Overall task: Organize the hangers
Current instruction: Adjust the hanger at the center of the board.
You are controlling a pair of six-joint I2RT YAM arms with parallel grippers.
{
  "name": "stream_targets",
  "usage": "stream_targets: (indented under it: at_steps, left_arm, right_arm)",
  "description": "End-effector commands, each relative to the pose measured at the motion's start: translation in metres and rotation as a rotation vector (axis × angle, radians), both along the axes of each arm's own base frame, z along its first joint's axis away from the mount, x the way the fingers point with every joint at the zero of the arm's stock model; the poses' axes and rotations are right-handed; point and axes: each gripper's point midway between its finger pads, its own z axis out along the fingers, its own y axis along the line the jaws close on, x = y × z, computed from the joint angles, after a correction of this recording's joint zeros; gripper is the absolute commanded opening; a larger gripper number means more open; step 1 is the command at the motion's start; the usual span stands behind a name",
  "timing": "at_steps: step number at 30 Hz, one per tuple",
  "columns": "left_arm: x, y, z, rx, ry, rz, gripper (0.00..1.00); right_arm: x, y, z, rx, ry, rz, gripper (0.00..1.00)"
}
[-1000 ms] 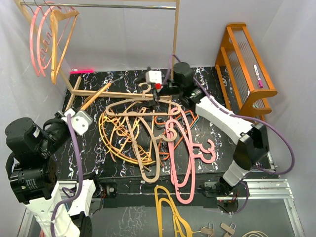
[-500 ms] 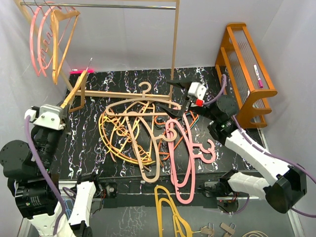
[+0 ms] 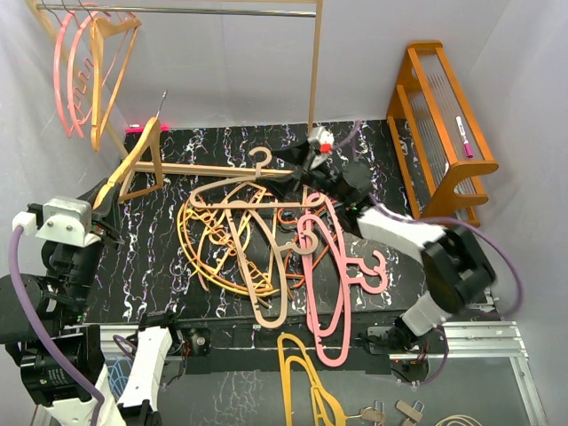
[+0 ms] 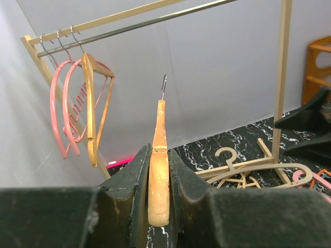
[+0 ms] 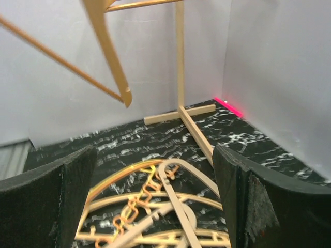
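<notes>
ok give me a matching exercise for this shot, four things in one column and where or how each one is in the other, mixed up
Column 1
1. tan wooden hanger
2. long pink hanger
3. two pink hangers
4. right gripper

Column 2
a. open, holding nothing
b. hanging on the rail
c. clamped in the left gripper
d. lying on the black mat

Pairs: 1-c, 2-d, 3-b, 4-a
</notes>
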Motion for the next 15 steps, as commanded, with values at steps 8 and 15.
stream_targets:
  at_steps: [8, 15]
  left_arm:
    - [-0.016, -0.012, 0.023, -0.008, -0.078, -0.059, 0.0]
    - [-0.014, -0.014, 0.022, -0.009, -0.083, -0.074, 0.0]
  right_arm:
    - [0.016, 0.109, 0.088, 0.369, 0.096, 0.265, 0.98]
    - [-0.001, 0.157, 0.089, 0.376, 0.09, 0.337, 0.98]
